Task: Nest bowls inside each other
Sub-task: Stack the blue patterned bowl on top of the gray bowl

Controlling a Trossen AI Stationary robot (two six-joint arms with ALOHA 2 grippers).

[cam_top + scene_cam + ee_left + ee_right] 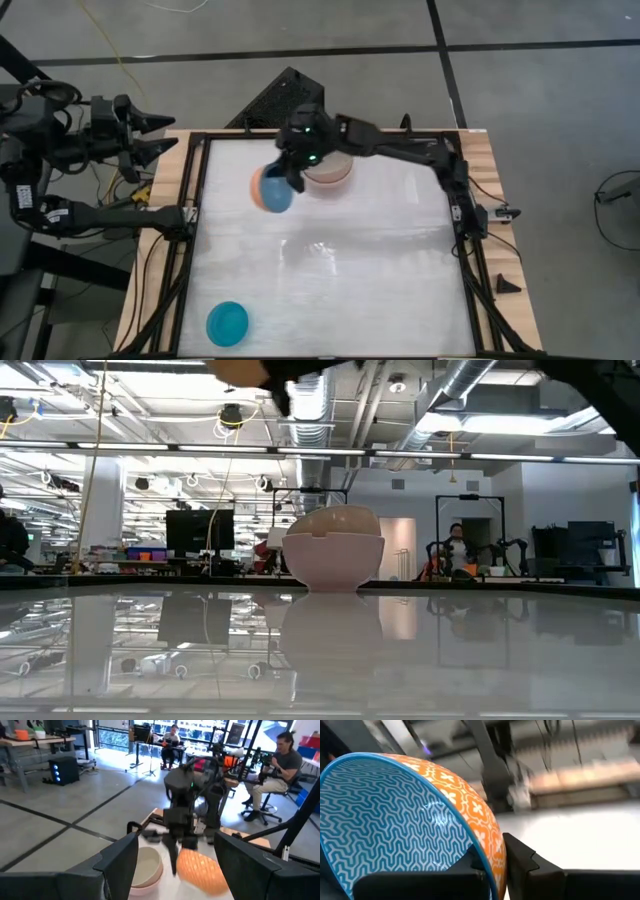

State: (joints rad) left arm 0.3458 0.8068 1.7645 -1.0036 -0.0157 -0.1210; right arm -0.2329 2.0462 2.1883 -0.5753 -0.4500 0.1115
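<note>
My right gripper (292,178) reaches over the table's far middle, shut on a bowl (272,190) that is orange outside and blue-patterned inside (395,820). It is raised high; only its orange underside (240,370) shows at the low view's top. Just right of it a pale pink-white bowl (328,172) stands on its base on the table, with a grey-beige bowl (340,520) sitting inside it and rising above its rim. A turquoise bowl (227,323) rests near the near left corner. My left gripper (165,137) waits open beyond the table's left edge. My right gripper holds the orange-and-blue bowl by its rim (487,851), one finger inside the bowl (465,867) and one outside against the orange wall (520,857). The bowl is lifted clear of the table and tilted steeply, hanging to the left of the fingers.
The white tabletop (340,280) has a black frame rail (196,200) round it. Cables and equipment (120,190) lie beyond the left edge. People sit in the room behind the table (272,765).
</note>
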